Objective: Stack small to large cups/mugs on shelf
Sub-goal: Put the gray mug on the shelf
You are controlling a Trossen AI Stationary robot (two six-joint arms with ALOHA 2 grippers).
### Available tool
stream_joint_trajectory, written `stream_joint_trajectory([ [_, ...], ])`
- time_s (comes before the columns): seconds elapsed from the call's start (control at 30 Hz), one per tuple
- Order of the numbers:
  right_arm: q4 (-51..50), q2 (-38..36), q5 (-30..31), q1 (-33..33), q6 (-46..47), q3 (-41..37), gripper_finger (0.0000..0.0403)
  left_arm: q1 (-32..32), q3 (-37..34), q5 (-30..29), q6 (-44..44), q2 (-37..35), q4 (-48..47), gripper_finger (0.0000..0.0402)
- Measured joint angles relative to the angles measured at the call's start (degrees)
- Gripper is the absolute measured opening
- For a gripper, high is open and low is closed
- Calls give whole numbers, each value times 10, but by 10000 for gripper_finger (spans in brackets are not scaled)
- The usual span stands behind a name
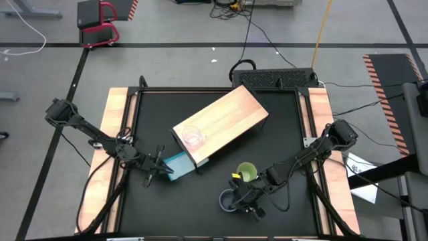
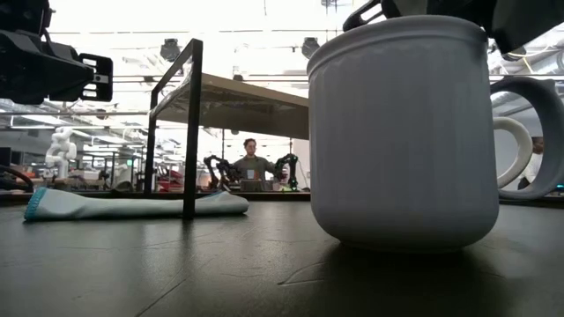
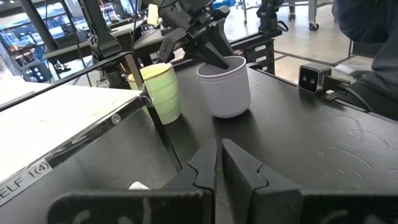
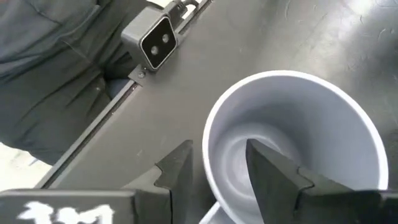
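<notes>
The light-wood shelf (image 1: 227,120) lies slantwise mid-table, with the clear glass cup (image 1: 192,137) standing on its near-left end. The light-green mug (image 1: 246,173) and the grey-blue mug (image 1: 229,199) stand upright on the table near the front; both also show in the left wrist view, the green mug (image 3: 158,90) and the grey-blue mug (image 3: 225,87). My right gripper (image 4: 217,155) is partly open over the grey-blue mug's rim (image 4: 208,149), one finger (image 4: 273,171) inside and one (image 4: 177,165) outside, with a gap on each side. My left gripper (image 3: 219,155) is shut and empty, raised beside the teal cloth (image 1: 177,164).
The teal cloth (image 2: 132,204) lies flat on the table at the shelf's near-left corner. A small camera (image 3: 310,78) sits at the table's front edge. A person shows in the room beyond the table (image 2: 251,163). Wooden strips (image 1: 115,134) border the black table top.
</notes>
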Motion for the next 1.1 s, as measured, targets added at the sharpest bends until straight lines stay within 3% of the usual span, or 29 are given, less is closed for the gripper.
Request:
stream_joint_trajectory([
  [0.6,0,0,1,0,-15,0,8,0,0,0,1,0,-1,26],
  [1.1,17,-39,1,11,-43,0,3,0,0,0,1,0,-5,26],
])
